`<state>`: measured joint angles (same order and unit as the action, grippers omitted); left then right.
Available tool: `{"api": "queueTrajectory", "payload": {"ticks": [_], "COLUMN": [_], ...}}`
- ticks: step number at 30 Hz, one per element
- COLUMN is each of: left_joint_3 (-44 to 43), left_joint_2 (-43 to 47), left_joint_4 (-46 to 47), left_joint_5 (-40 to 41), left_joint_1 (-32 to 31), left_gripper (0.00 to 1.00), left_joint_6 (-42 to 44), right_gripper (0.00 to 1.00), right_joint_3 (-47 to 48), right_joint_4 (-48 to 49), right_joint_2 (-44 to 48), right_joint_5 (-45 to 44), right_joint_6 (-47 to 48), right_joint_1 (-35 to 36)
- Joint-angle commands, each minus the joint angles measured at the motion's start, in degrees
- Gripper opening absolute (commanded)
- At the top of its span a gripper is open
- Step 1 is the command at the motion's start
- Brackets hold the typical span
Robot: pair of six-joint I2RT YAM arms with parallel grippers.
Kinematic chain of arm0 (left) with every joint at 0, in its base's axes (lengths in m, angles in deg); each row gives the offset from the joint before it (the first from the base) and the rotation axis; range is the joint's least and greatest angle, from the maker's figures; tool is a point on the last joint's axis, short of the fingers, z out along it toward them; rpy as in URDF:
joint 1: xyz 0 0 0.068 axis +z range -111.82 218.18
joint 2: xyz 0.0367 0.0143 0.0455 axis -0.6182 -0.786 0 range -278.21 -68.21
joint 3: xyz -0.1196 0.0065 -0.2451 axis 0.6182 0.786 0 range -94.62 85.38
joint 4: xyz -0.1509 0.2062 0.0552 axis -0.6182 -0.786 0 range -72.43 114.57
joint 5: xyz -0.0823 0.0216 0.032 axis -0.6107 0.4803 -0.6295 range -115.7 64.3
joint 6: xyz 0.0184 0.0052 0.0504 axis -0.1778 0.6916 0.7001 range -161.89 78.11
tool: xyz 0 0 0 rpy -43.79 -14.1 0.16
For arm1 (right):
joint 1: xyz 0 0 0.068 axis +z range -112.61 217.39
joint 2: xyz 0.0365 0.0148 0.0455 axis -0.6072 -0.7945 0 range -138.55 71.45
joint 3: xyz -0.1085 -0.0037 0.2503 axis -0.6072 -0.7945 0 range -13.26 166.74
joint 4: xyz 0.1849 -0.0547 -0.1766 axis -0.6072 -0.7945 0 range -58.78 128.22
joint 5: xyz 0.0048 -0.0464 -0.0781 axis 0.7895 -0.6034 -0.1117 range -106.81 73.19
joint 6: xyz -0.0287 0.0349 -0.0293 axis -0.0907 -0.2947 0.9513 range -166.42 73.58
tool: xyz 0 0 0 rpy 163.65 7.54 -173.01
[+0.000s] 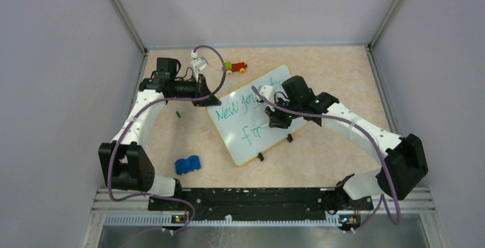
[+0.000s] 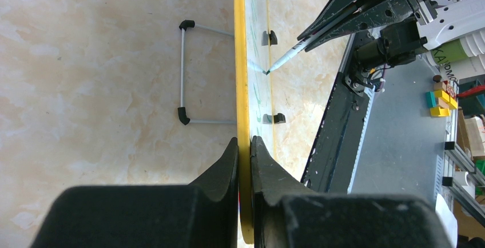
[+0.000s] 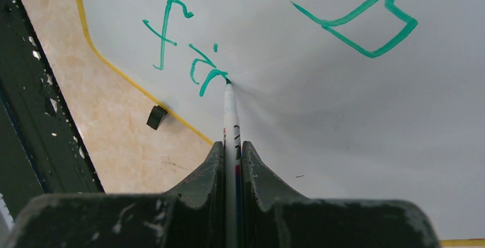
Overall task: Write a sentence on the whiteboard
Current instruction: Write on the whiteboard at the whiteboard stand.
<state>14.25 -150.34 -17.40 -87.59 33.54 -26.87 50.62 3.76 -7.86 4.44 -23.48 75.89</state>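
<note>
Yellow-rimmed whiteboard [image 1: 229, 131] sits askew mid-tabletop [image 1: 337, 76]. At its left corner the left fingers [image 2: 222, 171] are closed on the rim. Green sentence [image 3: 194, 59] runs two lines. The right fingers [image 3: 209, 174] grip a marker [image 3: 230, 116], tip touching the second line's last stroke.

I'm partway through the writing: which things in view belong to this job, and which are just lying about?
In the job:
- whiteboard, clamped at its rim by the left gripper
- green sentence
- marker in the right gripper, tip on the whiteboard

Lying about:
- blue toy car
- red-yellow-green toy blocks
- small green piece
</note>
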Motion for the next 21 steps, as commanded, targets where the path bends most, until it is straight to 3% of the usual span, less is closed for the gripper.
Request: {"api": "queueTrajectory", "payload": {"ticks": [1, 21], "left_joint_3": [0.15, 0.27], "left_joint_2": [-1.08, -1.1], "left_joint_4": [-0.08, 0.14], "left_joint_5": [1.42, 1.46], "left_joint_1": [-1.24, -1.24], "left_gripper": [0.0, 0.0], "left_joint_6": [3.69, 3.52], "right_gripper": [0.0, 0.0], "right_joint_3": [0.23, -0.96], "right_joint_4": [1.76, -0.83], "right_joint_2": [0.75, 2.86], "right_joint_5": [-2.63, 0.98], "right_joint_6": [1.58, 2.35], "right_joint_1": [-1.32, -1.06]}}
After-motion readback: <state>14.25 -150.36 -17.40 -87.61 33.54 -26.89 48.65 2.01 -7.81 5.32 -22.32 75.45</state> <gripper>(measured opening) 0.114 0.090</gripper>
